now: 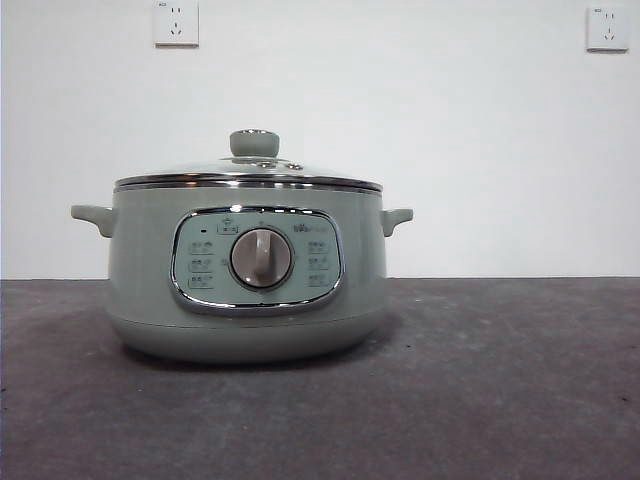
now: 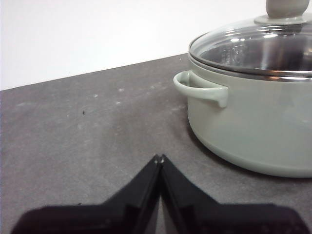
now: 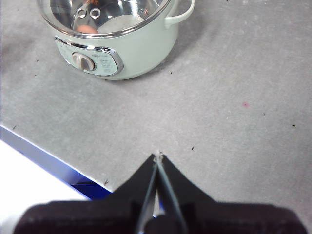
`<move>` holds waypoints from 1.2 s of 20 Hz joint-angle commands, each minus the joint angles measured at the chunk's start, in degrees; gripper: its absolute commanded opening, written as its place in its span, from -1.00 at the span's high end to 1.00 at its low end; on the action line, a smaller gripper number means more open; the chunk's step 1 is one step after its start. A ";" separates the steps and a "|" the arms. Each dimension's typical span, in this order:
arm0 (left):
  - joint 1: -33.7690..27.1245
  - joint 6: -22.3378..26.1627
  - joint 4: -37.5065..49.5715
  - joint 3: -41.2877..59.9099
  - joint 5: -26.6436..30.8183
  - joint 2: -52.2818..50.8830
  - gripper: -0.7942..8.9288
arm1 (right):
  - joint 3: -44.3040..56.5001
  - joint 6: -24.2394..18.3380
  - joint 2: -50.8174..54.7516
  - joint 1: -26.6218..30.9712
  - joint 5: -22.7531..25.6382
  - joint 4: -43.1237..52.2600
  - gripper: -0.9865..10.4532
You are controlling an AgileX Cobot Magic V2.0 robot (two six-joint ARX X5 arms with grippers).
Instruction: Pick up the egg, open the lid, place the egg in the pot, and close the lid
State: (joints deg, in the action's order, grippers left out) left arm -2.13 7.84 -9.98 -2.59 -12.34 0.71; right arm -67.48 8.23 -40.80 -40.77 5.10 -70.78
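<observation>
The pale green pot stands on the dark table with its dial facing the front camera. The glass lid rests shut on its rim, green knob on top. In the right wrist view, a brown-orange egg shows through the lid, inside the pot. My left gripper is shut and empty, low over the table beside the pot and its side handle. My right gripper is shut and empty, high above the table's near edge and well away from the pot. Neither arm shows in the front view.
Two wall sockets sit on the white wall behind the table. In the right wrist view, the table edge with a blue strip runs close under the right gripper. Bare grey tabletop surrounds the pot.
</observation>
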 commanded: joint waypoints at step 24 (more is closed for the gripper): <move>-0.20 -3.54 0.28 1.81 -0.04 2.03 0.84 | 2.05 -5.53 5.81 9.38 3.10 12.11 0.82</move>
State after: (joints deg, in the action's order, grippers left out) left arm -2.15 4.84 -10.17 -1.26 -12.38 2.70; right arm -65.95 4.14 -35.55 -32.10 8.27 -60.03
